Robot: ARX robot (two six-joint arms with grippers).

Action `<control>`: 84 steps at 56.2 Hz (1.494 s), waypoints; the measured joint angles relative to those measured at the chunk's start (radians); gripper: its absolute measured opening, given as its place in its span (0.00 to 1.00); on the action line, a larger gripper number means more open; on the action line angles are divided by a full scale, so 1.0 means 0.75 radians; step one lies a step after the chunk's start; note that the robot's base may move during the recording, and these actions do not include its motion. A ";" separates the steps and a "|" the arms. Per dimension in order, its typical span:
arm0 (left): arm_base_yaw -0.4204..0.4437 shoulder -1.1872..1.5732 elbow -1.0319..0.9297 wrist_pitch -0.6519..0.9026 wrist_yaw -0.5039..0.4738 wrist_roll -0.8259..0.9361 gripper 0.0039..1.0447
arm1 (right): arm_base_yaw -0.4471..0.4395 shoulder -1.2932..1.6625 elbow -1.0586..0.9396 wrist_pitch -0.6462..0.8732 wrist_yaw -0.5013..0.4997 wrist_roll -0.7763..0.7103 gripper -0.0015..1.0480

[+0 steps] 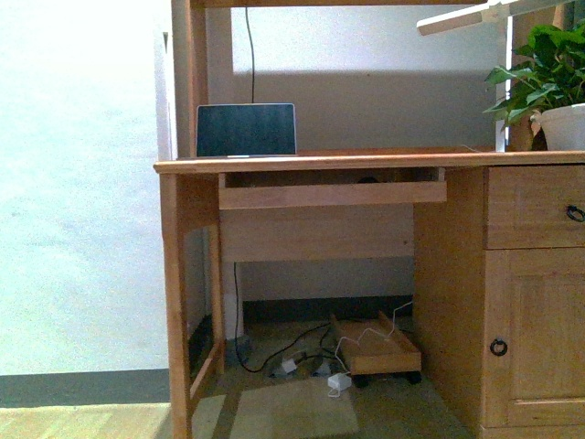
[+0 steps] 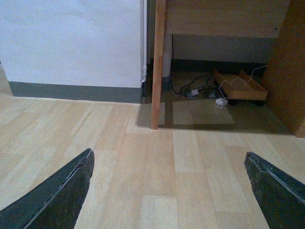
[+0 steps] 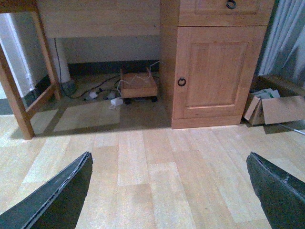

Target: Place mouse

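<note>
**Both end effectors spread wide and empty above the floor; mouse on the pull-out tray**

The left end effector point(image 2: 167, 153) is spread wide, its two dark fingers point(image 2: 62, 195) far apart with nothing between them. Under it lies pale wood-plank floor point(image 2: 143, 191). Beyond stand a leg point(image 2: 157, 67) of the wooden desk, a white wall with a grey skirting, and a low wooden trolley point(image 2: 240, 88) on wheels with loose cables point(image 2: 193, 90) beside it.

The right end effector point(image 3: 169, 155) is just as wide, its fingers point(image 3: 57, 195) gripping nothing, also over the plank floor. Ahead of it is the desk's cabinet door point(image 3: 214, 71) with a ring pull, a drawer above it, and the same trolley in the knee space. An open cardboard box point(image 3: 274, 107) sits on the floor on the cabinet's other side, by a curtain.

In the front view, the mouse point(image 1: 366, 179) shows only as a small dark hump in the narrow gap between the surface point(image 1: 366, 161) and the pull-out tray point(image 1: 329, 193), toward the tray's right part; it is too small to make out further. On the surface a dark screen point(image 1: 246, 129) stands upright at the left, with a cable running up behind it. A potted plant point(image 1: 548, 82) stands at the right end, under a white lamp arm point(image 1: 475, 16).
</note>
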 joint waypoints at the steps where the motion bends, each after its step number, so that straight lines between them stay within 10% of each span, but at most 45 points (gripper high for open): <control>1: 0.000 0.000 0.000 0.000 0.000 -0.001 0.93 | 0.000 0.000 0.000 0.000 0.000 0.000 0.93; 84: 0.000 0.000 0.000 0.000 0.000 -0.001 0.93 | 0.000 0.000 0.000 0.000 0.000 0.000 0.93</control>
